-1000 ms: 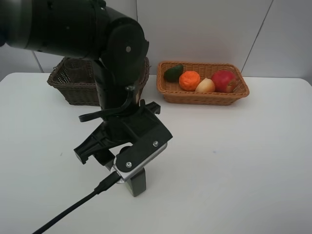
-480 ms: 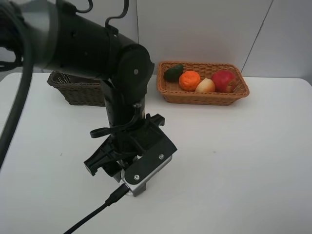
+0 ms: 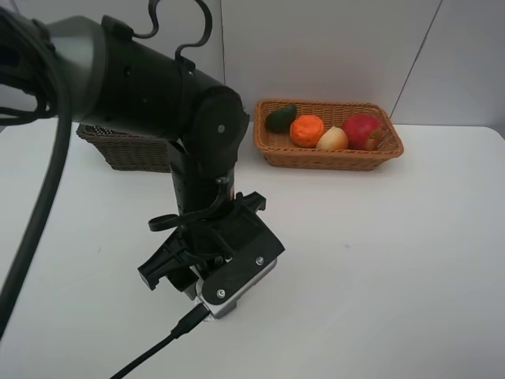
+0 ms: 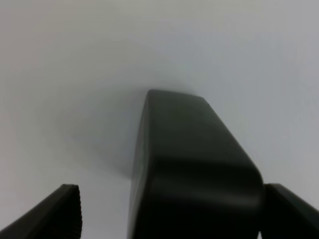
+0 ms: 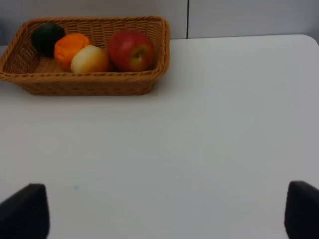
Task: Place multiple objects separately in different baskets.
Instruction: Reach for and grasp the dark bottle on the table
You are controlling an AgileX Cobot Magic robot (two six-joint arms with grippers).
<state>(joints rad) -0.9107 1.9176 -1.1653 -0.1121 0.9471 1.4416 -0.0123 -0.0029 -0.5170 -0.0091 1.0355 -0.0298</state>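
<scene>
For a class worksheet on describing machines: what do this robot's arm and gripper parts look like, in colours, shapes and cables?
The left arm is matte black, built of thick rounded segments. Black cables loop above it, and another black cable plugs in beside a silver-edged wrist plate with two screws. The left gripper has black fingers, one showing ridged edges. Of the right gripper, only two black fingertips show.

Woven wicker light basket, matt smooth white table, satin black bottle
</scene>
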